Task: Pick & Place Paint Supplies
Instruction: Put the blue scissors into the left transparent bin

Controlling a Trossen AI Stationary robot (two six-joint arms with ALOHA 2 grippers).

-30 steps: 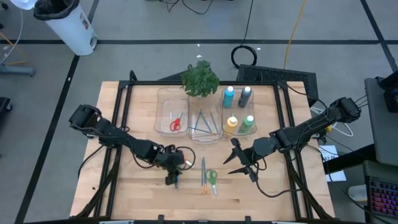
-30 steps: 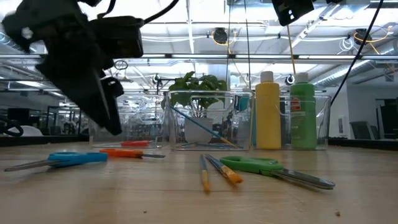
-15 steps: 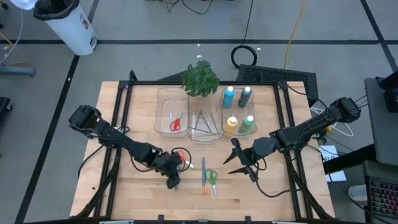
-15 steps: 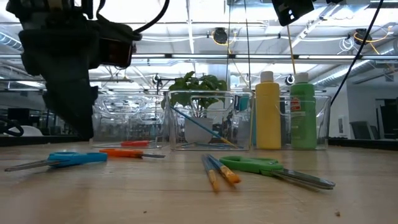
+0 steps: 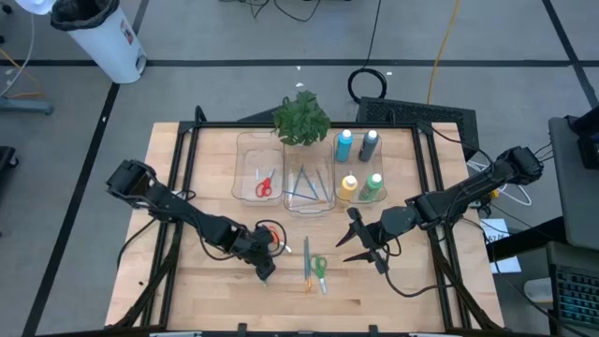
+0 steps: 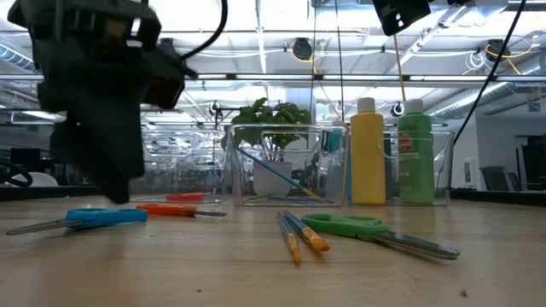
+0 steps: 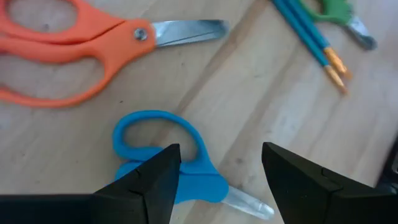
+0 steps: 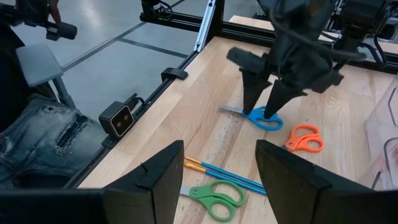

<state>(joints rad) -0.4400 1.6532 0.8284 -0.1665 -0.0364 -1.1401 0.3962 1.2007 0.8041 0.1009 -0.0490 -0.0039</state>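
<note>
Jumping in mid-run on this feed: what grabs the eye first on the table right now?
The left gripper stands out first, fingers open and straddling the blue scissors near the table's front left, with the orange scissors just beside them. The right gripper hangs open and empty right of centre. Between the arms lie the green scissors and two brushes, loose on the wood.
</note>
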